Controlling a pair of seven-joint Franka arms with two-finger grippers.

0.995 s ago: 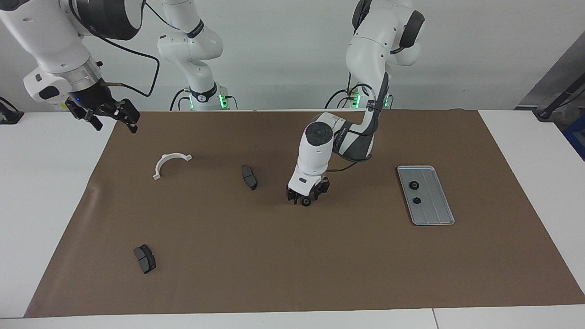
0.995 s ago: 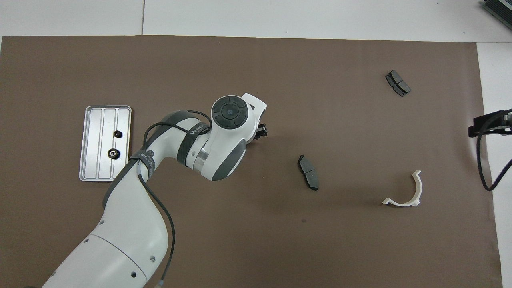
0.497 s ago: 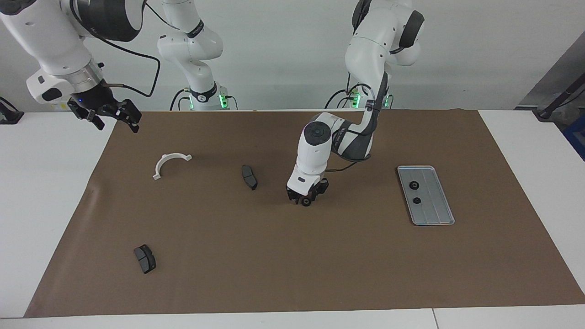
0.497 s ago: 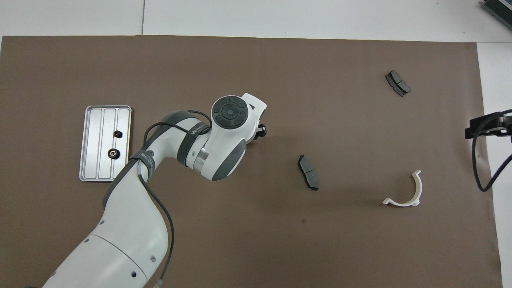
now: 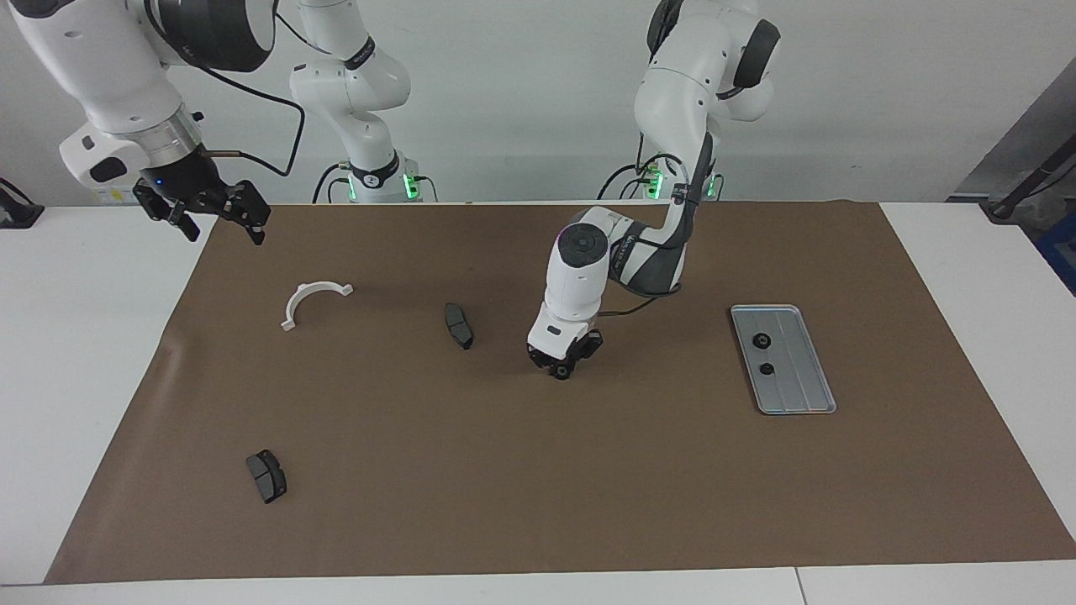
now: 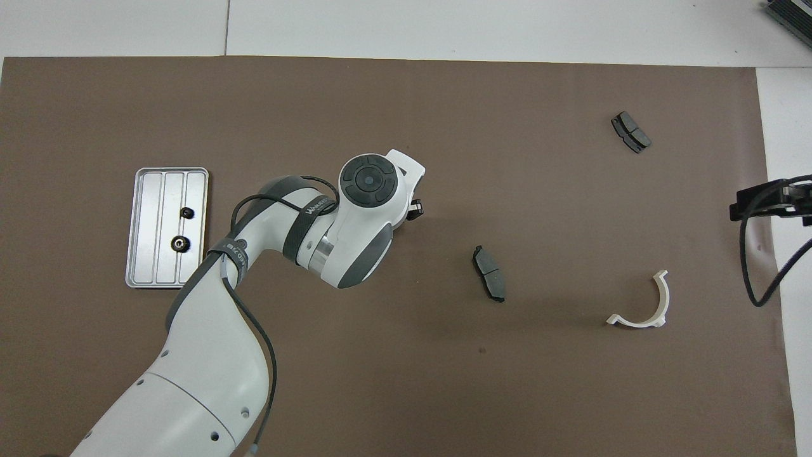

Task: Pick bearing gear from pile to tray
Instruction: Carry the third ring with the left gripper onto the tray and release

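left tool [image 5: 559, 370] gripping gear [image 5: 560, 373] | arm band lettering unreadable

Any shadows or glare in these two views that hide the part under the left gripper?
Facing view: even light, soft shadow under the left gripper; the small black gear shows at its tips. Overhead view: no glare on the tray; the left arm's own wrist covers the gear, not shadow. Right gripper hangs over the mat's edge, open.

Grooved silver tray [image 5: 811, 386] flat on mat, 2 black gears [image 5: 764, 354] inside
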